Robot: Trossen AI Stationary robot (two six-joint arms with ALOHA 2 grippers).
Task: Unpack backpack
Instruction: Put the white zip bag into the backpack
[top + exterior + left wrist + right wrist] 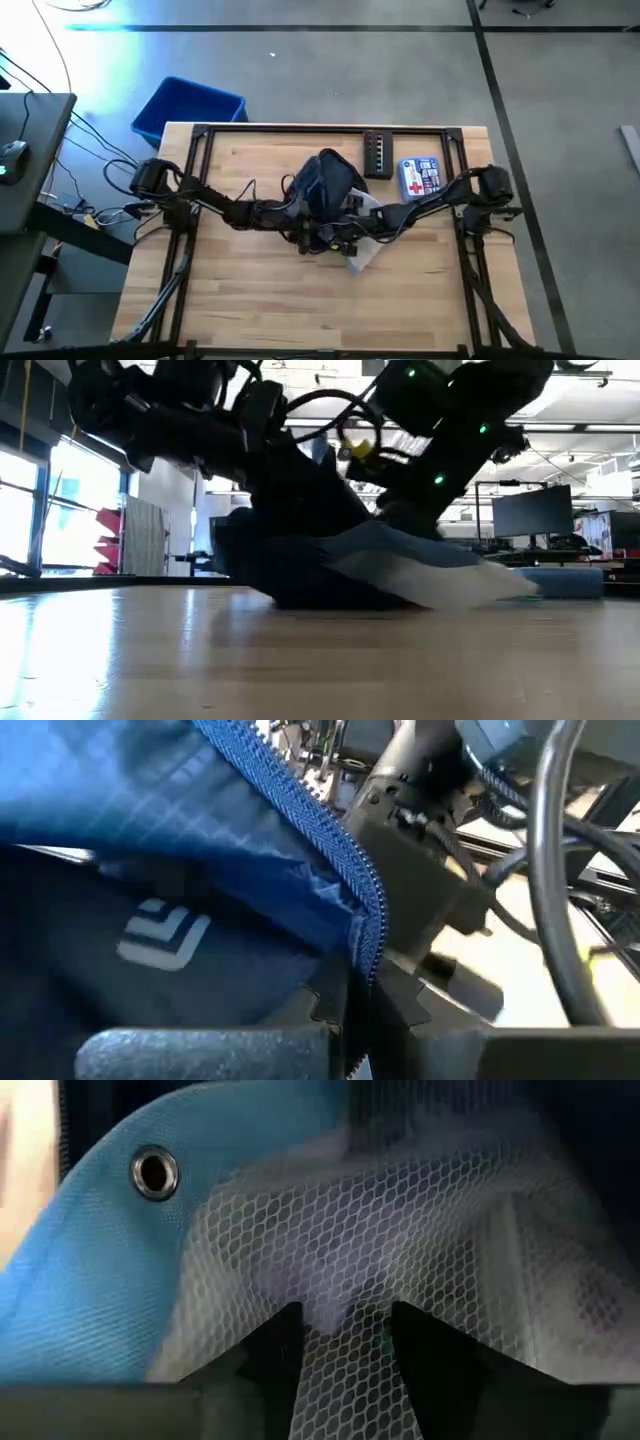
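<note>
Backpack (325, 185): centre of the high view, on the worktop (240, 290), both arms meeting at it.
Left gripper (350, 1005): jaws together on the backpack's zipper edge, blue teeth running down between them in the left wrist view.
Right gripper (345, 1345): at the backpack's lower right side in the high view; jaws apart, white mesh (400, 1250) bunched in the gap, not clearly pinched.
Pouch (368, 250): pale, partly out below the backpack in the high view, trailing right in the low view.
Step, judged: drawing the pouch clear while the opening is held.
Doing it well: hold the zipper edge up and steady; close on a full fold of mesh, not a single strand; pull low and away from the opening.
Hidden: backpack interior; what else is inside; fingertips of both grippers in the high view.
Hard to make out: whether the mesh belongs to the pouch or to a backpack pocket.
</note>
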